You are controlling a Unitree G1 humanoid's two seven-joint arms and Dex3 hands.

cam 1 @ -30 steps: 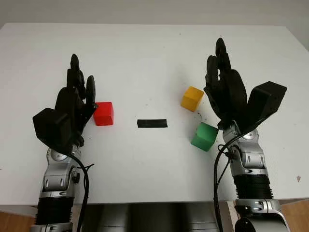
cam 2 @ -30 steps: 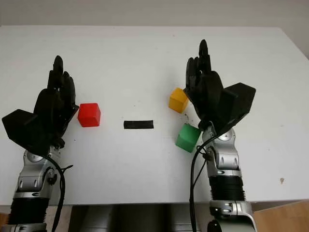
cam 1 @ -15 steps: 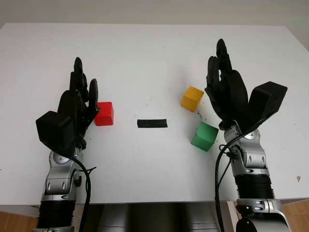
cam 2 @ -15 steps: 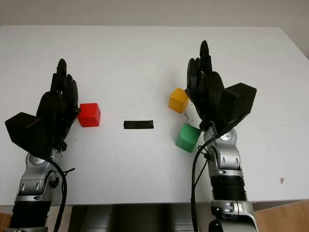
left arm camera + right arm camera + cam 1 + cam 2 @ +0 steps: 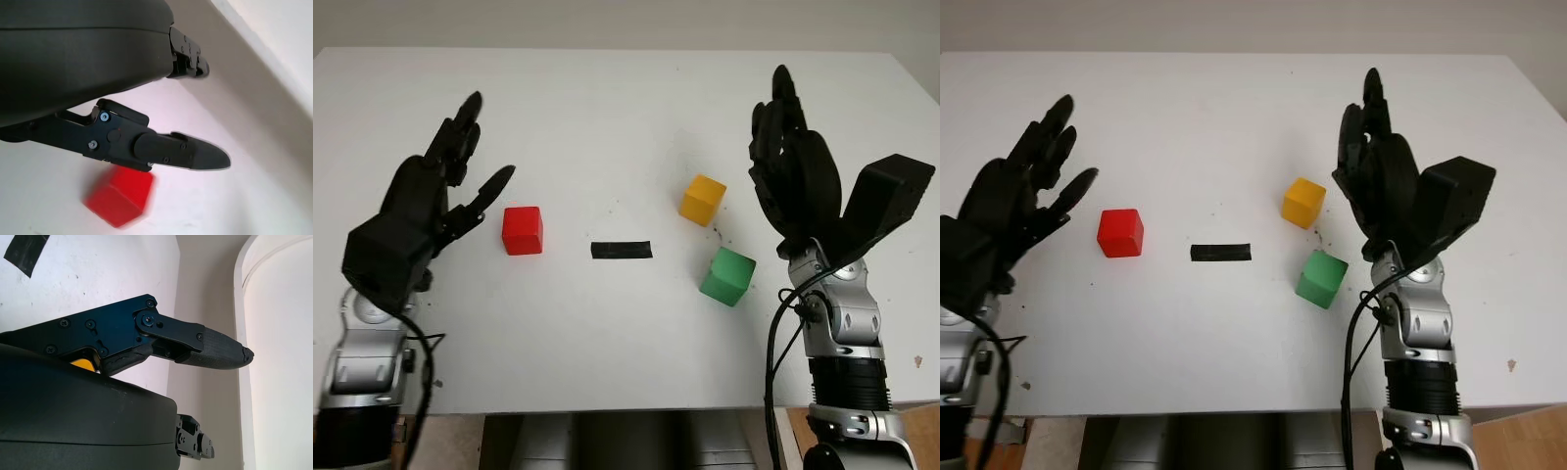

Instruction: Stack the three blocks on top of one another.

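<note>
White table (image 5: 607,117), plain pale wall behind. Nothing stacked yet; all three blocks sitting separately on the surface.

Left hand (image 5: 435,201) raised above the table's left side, holding nothing, open, fingers fanned apart, thumb pointing toward the red block (image 5: 523,230) just to its right, not touching. Right hand (image 5: 793,181) up over the right side, empty, open, fingers extended upward and close together, just right of the yellow block and above the green one, touching neither.

Green block (image 5: 727,275) at right, nearest the table's front edge, turned a little off square. Yellow block (image 5: 703,199) just beyond it, also turned, near but apart from the green. Red block well apart from both, on the far side of a black tape strip (image 5: 622,250) at centre.

Handling, as a judgement: small rigid cubes, likely light, wood or foam, not fragile. Flat smooth faces, so probably somewhat slippery under hard finger shells. Best taken by two opposite side faces, thumb against fingers, around mid-height, leaving top and bottom free for clean placing. Turned blocks probably need wrist rotation to meet the faces squarely. Light weight means easy to nudge or topple when releasing; gentle set-down advisable.
</note>
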